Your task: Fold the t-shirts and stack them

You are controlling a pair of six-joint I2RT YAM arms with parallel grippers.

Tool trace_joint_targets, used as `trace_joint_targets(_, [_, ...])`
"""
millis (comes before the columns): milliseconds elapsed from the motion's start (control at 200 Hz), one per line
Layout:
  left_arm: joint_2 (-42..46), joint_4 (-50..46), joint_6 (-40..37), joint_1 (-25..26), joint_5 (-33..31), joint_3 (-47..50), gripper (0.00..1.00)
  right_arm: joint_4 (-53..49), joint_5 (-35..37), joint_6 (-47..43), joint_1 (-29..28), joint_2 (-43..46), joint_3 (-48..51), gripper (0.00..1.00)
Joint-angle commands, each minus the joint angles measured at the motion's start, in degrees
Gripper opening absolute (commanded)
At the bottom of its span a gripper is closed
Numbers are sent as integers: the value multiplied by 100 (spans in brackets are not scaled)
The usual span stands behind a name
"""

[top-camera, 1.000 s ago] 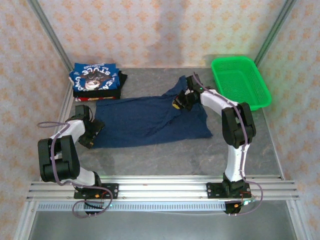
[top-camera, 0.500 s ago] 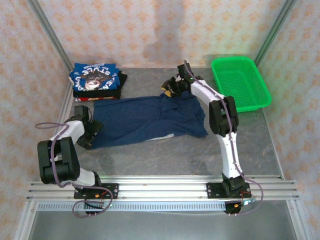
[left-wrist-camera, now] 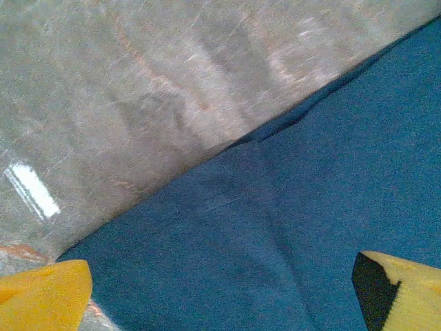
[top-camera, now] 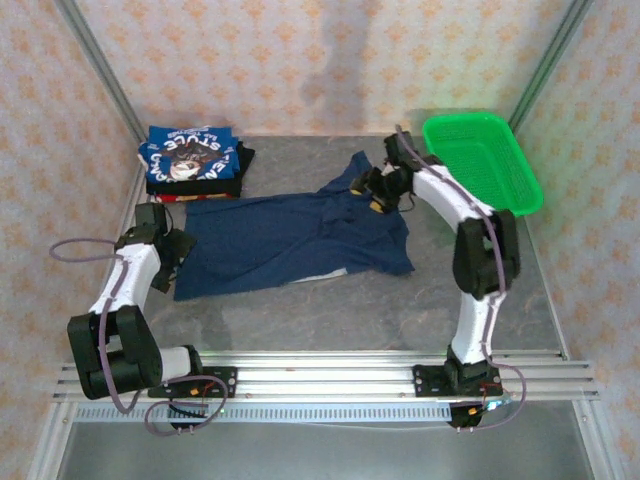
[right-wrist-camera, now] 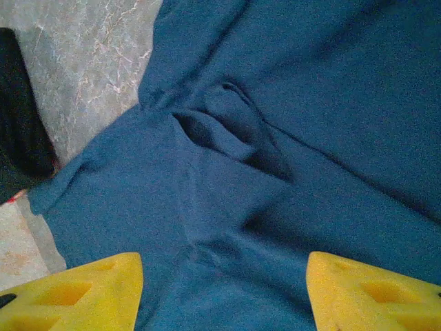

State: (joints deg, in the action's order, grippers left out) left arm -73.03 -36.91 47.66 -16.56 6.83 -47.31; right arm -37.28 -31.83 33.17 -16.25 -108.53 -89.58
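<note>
A dark navy t-shirt (top-camera: 290,240) lies spread across the middle of the table, one sleeve (top-camera: 350,168) sticking out toward the back. At the back left stands a stack of folded t-shirts (top-camera: 190,160), with a blue printed one on top and black and red ones beneath. My left gripper (top-camera: 165,248) hovers open over the navy shirt's left edge (left-wrist-camera: 275,227), its yellow fingertips (left-wrist-camera: 45,296) wide apart. My right gripper (top-camera: 378,192) is open above the rumpled cloth (right-wrist-camera: 227,131) by the sleeve, holding nothing.
A green mesh basket (top-camera: 480,160) sits at the back right, close to the right arm. Bare grey table (top-camera: 330,310) runs between the shirt and the front rail. Patterned walls close in the back and both sides.
My right gripper has shifted slightly right, still by the sleeve, which now sticks out toward the back. My left gripper has shifted back and left along the shirt's edge.
</note>
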Motion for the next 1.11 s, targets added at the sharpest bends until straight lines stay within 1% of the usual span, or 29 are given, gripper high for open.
trace_joint_targets(0, [175, -98, -212, 55, 62, -189, 98, -552, 704, -299, 125, 880, 1115, 63])
trace_joint_targets(45, [130, 14, -256, 155, 212, -214, 98, -329, 673, -163, 168, 1133, 1663, 62])
trace_joint_targets(110, [-28, 205, -404, 488, 338, -277, 98, -33, 619, 8, 184, 1311, 2267, 58])
trace_joint_targets(190, [-295, 456, -490, 938, 359, -310, 97, 305, 566, 162, 184, 1327, 2698, 54])
trace_joint_targets(230, [-437, 615, -437, 1041, 449, -244, 97, 335, 679, 218, 186, 1287, 2805, 51])
trace_joint_targets(305, [-657, 753, -264, 1058, 513, -37, 92, 398, 930, 288, 186, 1214, 2955, 45])
trace_joint_targets(350, [-710, 813, -240, 1056, 474, 81, 92, 328, 1162, 332, 192, 1149, 3014, 41])
trace_joint_targets(440, [-814, 683, -365, 1049, 142, 233, 91, -137, 1962, 330, 195, 1038, 2988, 34])
trace_joint_targets(500, [-948, 518, -444, 1022, -41, 257, 91, -386, 2383, 378, 233, 1036, 3032, 31])
trace_joint_targets(620, [-1169, 319, -542, 949, -368, 342, 91, -792, 2962, 542, 310, 1198, 3131, 28])
trace_joint_targets(751, [-1344, 312, -638, 765, -490, 492, 92, -782, 3081, 737, 386, 1430, 3410, 28])
trace_joint_targets(801, [-1341, 368, -693, 759, -443, 516, 92, -606, 2931, 776, 403, 1525, 3474, 28])
trace_joint_targets(836, [-1301, 491, -734, 766, -319, 552, 92, -273, 2725, 760, 398, 1713, 3586, 29])
trace_joint_targets(876, [-1238, 619, -754, 791, -173, 591, 92, 91, 2555, 804, 405, 1968, 3726, 32])
trace_joint_targets(936, [-1179, 689, -790, 840, -61, 565, 92, 502, 2328, 666, 404, 2281, 3817, 41])
trace_joint_targets(1006, [-1208, 657, -826, 854, -21, 490, 92, 767, 2013, 324, 403, 2374, 3754, 51])
trace_joint_targets(1101, [-1297, 790, -905, 855, 206, 473, 92, 994, 1476, -126, 412, 2178, 3636, 54])
